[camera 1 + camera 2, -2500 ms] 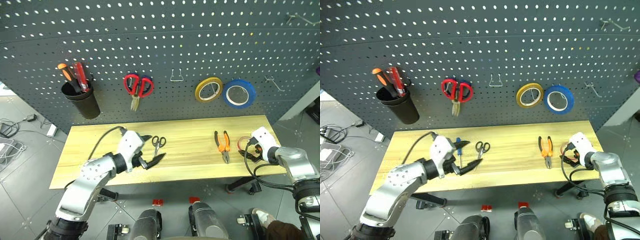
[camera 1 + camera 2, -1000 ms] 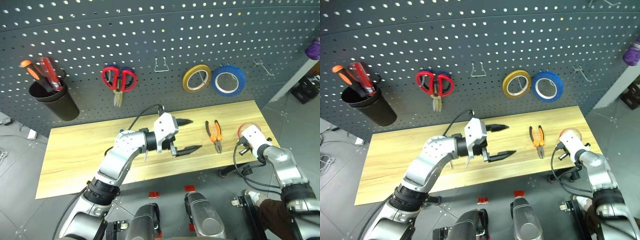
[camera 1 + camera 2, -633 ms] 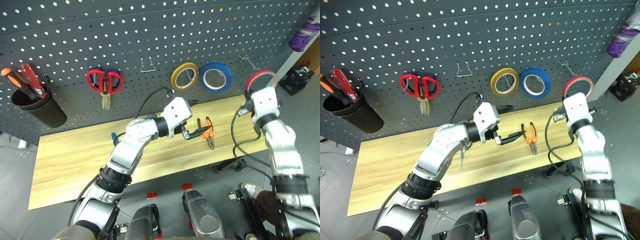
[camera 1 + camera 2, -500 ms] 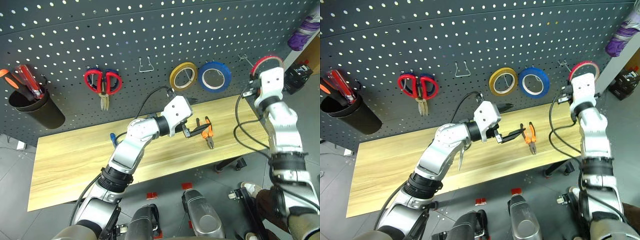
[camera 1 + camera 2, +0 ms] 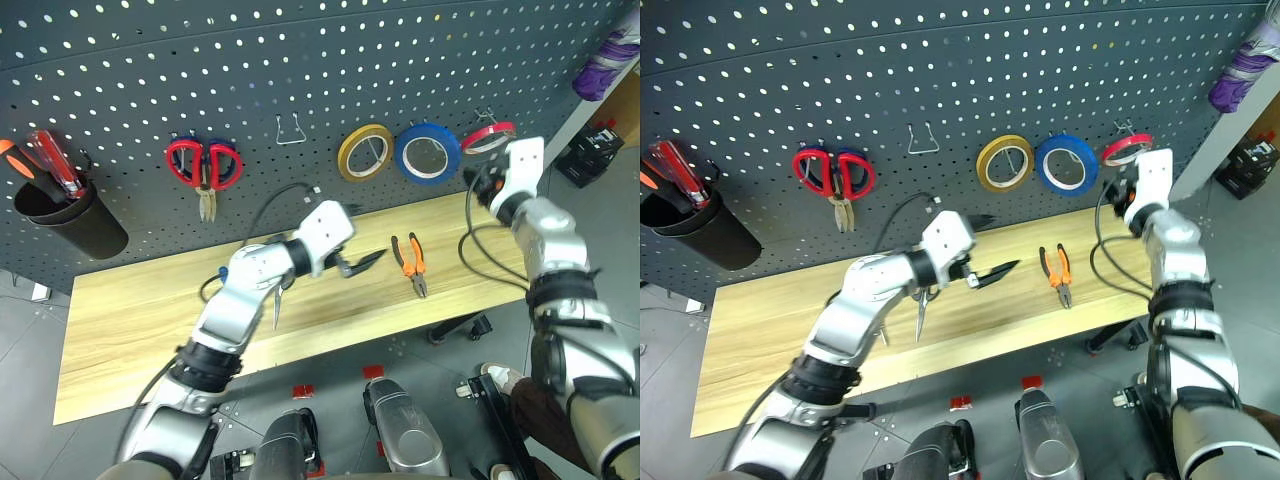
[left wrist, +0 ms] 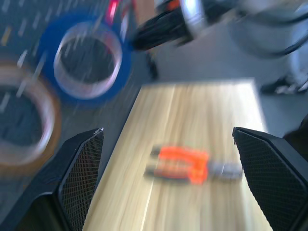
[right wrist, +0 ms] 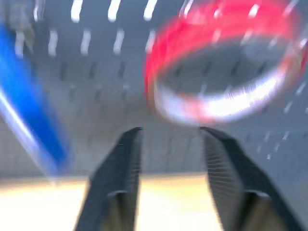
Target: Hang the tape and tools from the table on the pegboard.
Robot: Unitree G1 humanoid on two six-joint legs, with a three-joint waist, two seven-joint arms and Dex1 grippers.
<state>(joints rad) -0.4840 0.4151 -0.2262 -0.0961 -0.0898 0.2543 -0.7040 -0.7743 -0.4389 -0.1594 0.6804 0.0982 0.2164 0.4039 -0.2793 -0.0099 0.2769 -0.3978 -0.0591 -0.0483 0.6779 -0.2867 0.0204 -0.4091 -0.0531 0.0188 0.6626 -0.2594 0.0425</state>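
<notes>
We are seeing the red tape (image 5: 488, 137) hanging on a pegboard (image 5: 330, 70) hook at 3 o'clock of the blue roll (image 5: 427, 153), our right claw (image 7: 169, 159) apart just below it. Pliers (image 5: 411, 264), scissors and screwdriver are waiting on the table (image 5: 130, 320); left claw (image 5: 352, 252) is hovering apart, empty.
</notes>
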